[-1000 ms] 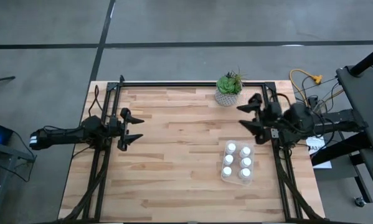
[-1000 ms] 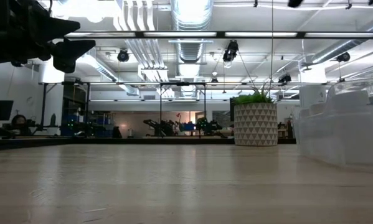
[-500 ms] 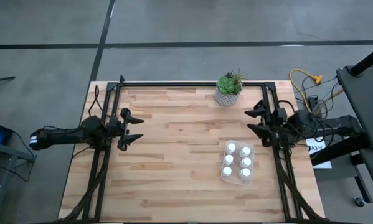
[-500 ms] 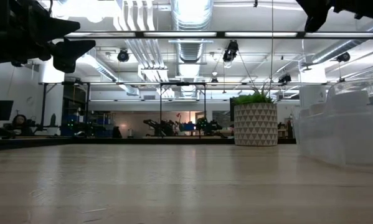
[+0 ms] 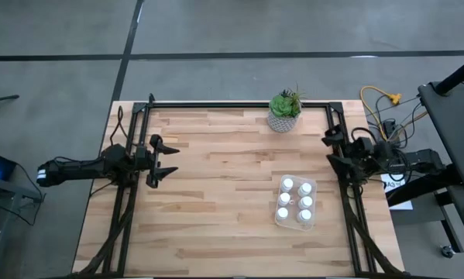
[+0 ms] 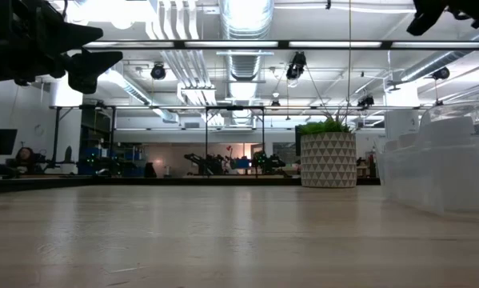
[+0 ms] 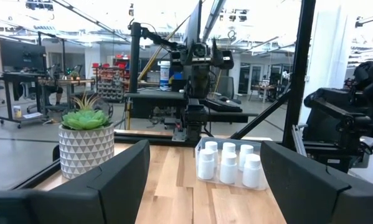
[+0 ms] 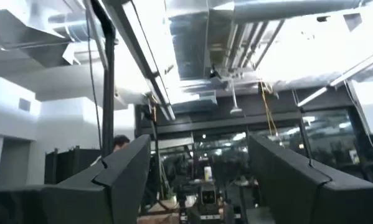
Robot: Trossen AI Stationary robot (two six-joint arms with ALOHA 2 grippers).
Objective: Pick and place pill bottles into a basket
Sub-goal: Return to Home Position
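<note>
Counted six pill bottles [image 5: 306, 201] upright inside the basket [image 5: 295, 225]. Nearest: right gripper [image 5: 330, 149], near the basket's right rear corner, fingers spread, empty; left gripper [image 5: 164, 160] well left of the basket, likewise spread.

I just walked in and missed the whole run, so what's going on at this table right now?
All six pill bottles stand inside the basket on the right half of the table, and none is loose on the wood. Neither arm holds anything. The right gripper is open at the right edge, near the basket, and the left gripper waits open at the left edge. A potted plant stands at the far edge, apart from both.
</note>
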